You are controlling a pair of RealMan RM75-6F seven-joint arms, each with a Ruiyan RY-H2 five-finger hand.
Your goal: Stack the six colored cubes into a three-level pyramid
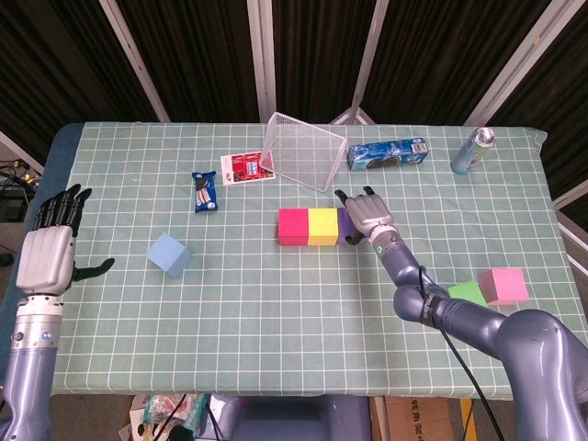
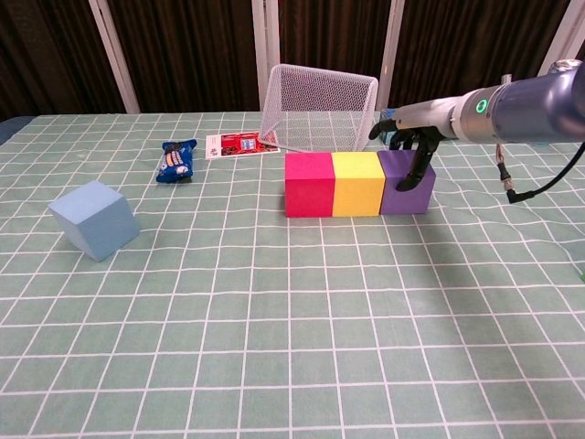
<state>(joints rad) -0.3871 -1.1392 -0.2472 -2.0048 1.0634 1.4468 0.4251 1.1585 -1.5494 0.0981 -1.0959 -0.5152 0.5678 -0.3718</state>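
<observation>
Cubes red point(image 2: 309, 185), yellow point(image 2: 357, 184), purple point(image 2: 408, 183) touching in one row mid-table, right hand point(image 1: 368, 215) fingers draped over purple cube's top and front, blue cube point(image 1: 169, 254) apart at left, green point(image 1: 469, 292) and pink point(image 1: 503, 286) cubes at right edge, left hand point(image 1: 48, 254) spread, holding nothing.

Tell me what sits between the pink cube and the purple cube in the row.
The yellow cube sits between the pink cube and the purple cube, touching both. The chest view shows it best; the right hand rests on the purple one.
</observation>
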